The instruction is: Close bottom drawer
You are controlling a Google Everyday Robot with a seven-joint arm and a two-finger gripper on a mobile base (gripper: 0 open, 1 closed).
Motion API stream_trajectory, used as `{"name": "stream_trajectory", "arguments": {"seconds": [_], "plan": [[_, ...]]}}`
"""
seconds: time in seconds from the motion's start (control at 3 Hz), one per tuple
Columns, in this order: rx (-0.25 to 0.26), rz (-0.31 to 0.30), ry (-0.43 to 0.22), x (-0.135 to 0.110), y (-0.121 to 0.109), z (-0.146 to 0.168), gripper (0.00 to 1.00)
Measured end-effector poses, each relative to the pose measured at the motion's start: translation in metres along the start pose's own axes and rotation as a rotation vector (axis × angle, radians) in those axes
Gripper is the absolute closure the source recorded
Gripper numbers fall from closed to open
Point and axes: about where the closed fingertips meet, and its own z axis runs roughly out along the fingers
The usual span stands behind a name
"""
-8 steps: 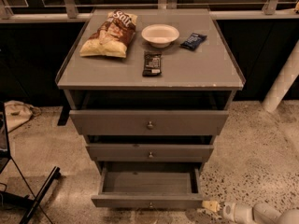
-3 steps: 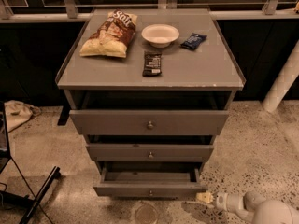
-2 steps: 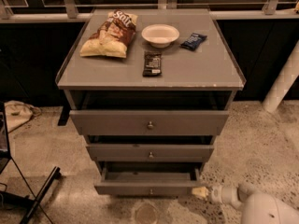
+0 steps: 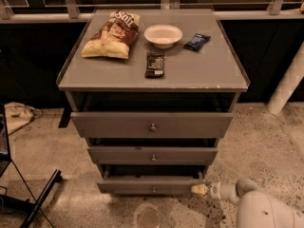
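Observation:
The bottom drawer (image 4: 142,184) is the lowest, narrowest grey front of the cabinet, with a small round knob (image 4: 153,190). It stands partly out, with a wide dark gap above its front. My gripper (image 4: 198,189) reaches in from the lower right on a white arm (image 4: 256,205). Its pale tip is against the right end of the bottom drawer's front.
The middle drawer (image 4: 153,155) and top drawer (image 4: 152,124) stand slightly out. On the cabinet top (image 4: 190,72) lie a chip bag (image 4: 112,34), a white bowl (image 4: 163,35), a dark bar (image 4: 155,64) and a blue packet (image 4: 197,42). A black stand leg (image 4: 40,198) is at left.
The bottom drawer has slid in from wide open to about half open. My gripper has moved left and inward along with the drawer's right front corner.

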Motion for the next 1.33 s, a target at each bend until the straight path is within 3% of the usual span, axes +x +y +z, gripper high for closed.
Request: {"name": "stream_trajectory", "arguments": {"seconds": [0.33, 0.67, 1.0, 1.33], "plan": [[0.0, 0.0, 0.0, 0.003, 0.0, -0.001, 1.0], [0.008, -0.043, 0.0, -0.027, 0.01, 0.017, 1.0], [0.008, -0.043, 0.0, -0.027, 0.01, 0.017, 1.0], [0.027, -0.047, -0.023, -0.042, 0.004, 0.024, 1.0]]}}
